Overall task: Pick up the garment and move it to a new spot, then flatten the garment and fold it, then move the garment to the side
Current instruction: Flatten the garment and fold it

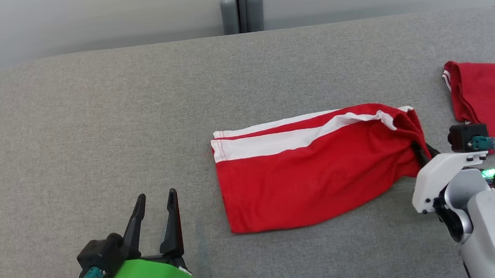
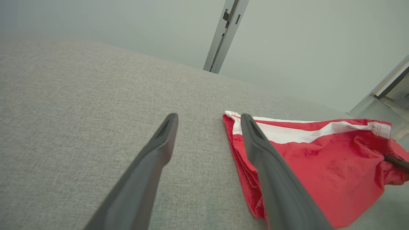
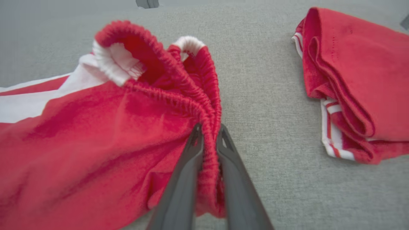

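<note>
**Right wrist view: waistband pinch ahead of the lift**

Right wrist view is showing the right gripper (image 3: 209, 131) clamping its fingers on the elastic waistband (image 3: 172, 99) of the red garment (image 3: 80, 143), which is lying right of centre on the grey table (image 1: 96, 124). The left gripper (image 1: 155, 201) is hovering left of the hem, fingers apart and touching nothing. Risk: only a thin bunched edge is being held, so it may slip free on lifting. A rightward drag could disturb the folded red cloth (image 1: 491, 93) nearby.

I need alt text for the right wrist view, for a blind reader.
The right tool pinches the elastic waistband of red shorts with a white stripe, on a grey surface. A folded red garment lies apart at right.
</note>
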Motion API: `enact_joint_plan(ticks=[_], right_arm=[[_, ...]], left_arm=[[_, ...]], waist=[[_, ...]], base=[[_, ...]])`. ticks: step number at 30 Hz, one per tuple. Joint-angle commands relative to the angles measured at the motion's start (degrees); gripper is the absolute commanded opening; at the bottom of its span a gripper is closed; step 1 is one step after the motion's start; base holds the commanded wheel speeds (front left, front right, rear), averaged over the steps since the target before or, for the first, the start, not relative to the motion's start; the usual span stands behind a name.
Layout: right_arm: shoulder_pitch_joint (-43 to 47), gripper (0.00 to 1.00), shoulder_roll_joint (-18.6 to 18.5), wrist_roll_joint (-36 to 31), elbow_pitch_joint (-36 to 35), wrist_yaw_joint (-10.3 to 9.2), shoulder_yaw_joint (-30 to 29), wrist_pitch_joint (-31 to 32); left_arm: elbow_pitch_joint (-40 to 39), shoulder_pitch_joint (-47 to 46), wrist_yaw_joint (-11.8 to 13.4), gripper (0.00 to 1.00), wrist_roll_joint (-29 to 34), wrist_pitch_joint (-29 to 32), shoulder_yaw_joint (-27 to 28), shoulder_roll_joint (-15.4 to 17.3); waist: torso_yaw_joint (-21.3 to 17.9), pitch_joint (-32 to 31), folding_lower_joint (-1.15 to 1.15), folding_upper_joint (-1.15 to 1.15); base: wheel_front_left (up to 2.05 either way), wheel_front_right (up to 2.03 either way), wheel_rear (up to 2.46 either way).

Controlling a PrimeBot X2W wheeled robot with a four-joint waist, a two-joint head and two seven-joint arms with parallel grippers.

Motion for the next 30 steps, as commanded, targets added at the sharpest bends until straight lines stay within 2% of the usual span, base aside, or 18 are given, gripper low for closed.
enact_joint_plan(ticks=[1, 5, 11, 21, 30], right_arm=[[1.17, 0.00, -0.29, -0.51, -0.92, -0.10, -0.81, 0.76], [2.71, 0.00, -0.18, 0.16, -4.23, -0.10, -2.14, 2.68], [4.79, 0.00, 1.51, 4.12, -8.82, -0.09, 0.33, 4.22], [2.47, 0.00, 2.45, 10.88, -15.02, -0.09, 12.73, 3.91], [-1.72, 0.00, 2.46, 14.41, -11.39, -0.09, 21.86, 3.53]], left_arm=[[0.10, -0.74, -0.24, 1.00, 0.49, -0.01, -0.03, -0.16], [0.20, -0.80, -0.32, 1.00, 0.63, -0.01, 0.01, -0.19], [0.38, -1.25, -0.50, 1.00, 0.95, -0.02, -0.20, -0.23], [0.61, -1.77, -0.58, 1.00, 0.92, -0.02, -0.49, -0.33], [0.77, -2.37, -0.66, 1.00, 0.16, -0.02, -1.28, -0.58]], waist=[[-0.29, 0.15, 0.00, 0.00], [-0.57, 0.42, 0.00, 0.00], [-0.47, 0.67, 0.00, 0.00], [0.72, 0.91, 0.00, 0.00], [3.95, 0.69, 0.00, 0.00]], base=[[0.00, 0.00, 0.00], [0.00, 0.00, 0.00], [0.00, 0.00, 0.00], [0.00, 0.00, 0.00], [0.00, 0.00, 0.00]])
